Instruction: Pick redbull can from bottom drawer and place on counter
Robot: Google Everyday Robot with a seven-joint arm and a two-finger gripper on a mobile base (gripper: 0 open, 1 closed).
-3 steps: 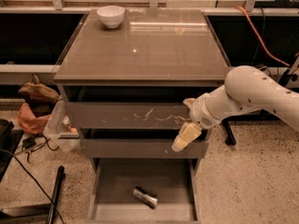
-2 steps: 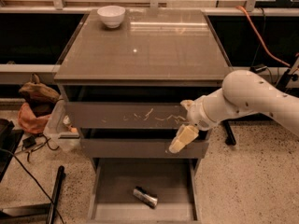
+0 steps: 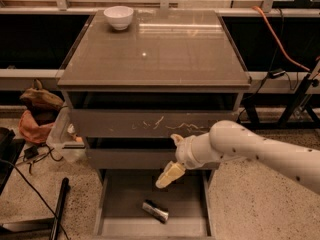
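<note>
The redbull can [image 3: 155, 210] lies on its side on the flat floor of the open bottom drawer [image 3: 117, 211], near its middle. My gripper [image 3: 167, 177], with cream-coloured fingers, hangs on the white arm from the right, in front of the middle drawer and above the open drawer. It is above and slightly right of the can, apart from it. The glossy counter [image 3: 160, 49] tops the cabinet.
A white bowl [image 3: 118, 17] stands at the counter's back left corner. The top drawer front [image 3: 150, 124] bears white scratches. A plastic bin and cloth bags [image 3: 40, 114] sit on the floor at left, with cables and a black rod [image 3: 59, 209]. An orange cable runs at right.
My gripper and arm have moved left and down, closer to the open bottom drawer. The can has not moved.
</note>
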